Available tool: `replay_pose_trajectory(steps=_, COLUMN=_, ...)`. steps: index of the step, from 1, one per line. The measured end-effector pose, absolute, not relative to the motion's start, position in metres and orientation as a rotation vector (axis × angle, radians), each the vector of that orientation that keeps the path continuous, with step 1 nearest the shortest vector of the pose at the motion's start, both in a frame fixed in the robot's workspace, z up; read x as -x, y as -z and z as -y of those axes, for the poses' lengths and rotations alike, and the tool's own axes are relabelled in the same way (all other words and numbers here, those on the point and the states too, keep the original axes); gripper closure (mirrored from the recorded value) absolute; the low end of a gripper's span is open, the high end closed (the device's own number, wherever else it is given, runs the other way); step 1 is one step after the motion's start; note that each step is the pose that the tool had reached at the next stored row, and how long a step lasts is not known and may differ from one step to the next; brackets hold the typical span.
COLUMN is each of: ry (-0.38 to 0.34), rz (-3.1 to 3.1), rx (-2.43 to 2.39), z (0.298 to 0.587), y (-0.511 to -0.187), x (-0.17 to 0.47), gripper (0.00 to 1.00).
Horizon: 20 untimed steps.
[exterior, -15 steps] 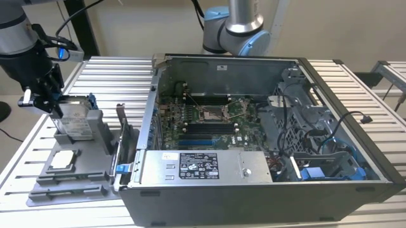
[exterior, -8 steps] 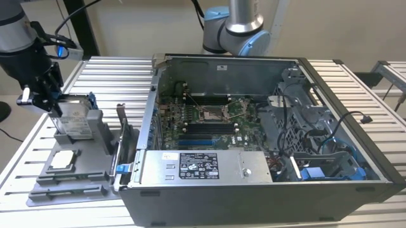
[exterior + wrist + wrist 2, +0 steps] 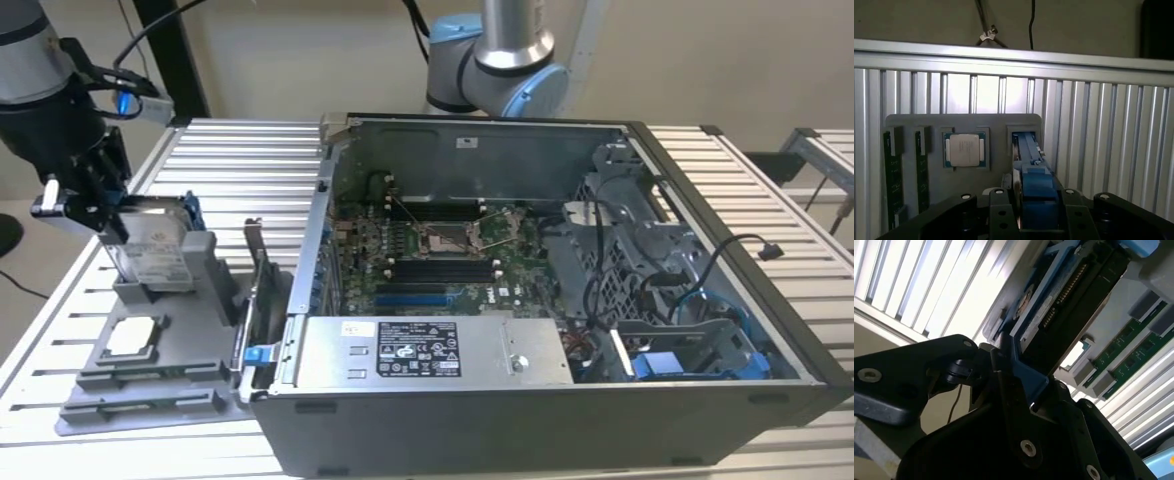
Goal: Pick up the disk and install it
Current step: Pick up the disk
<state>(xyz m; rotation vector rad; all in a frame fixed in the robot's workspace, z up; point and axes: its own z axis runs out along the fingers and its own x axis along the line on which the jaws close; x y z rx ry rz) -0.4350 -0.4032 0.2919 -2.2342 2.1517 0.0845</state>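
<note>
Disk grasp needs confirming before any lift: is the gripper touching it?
Touching. In the first wrist view the gripper clamps both sides of the disk, on its blue carrier.

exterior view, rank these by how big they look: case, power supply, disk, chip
1. case
2. power supply
3. disk
4. chip
The disk is farther from the camera than the chip, yet still looks bigger, so their order looks safe.
</note>
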Motion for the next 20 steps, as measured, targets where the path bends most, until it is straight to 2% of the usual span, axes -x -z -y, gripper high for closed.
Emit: replay_pose_trajectory(steps=20, ry=-0.072, rz=-2.147, rx=2.234, z=0.403, y=-0.324, x=0.436, gripper=1.00)
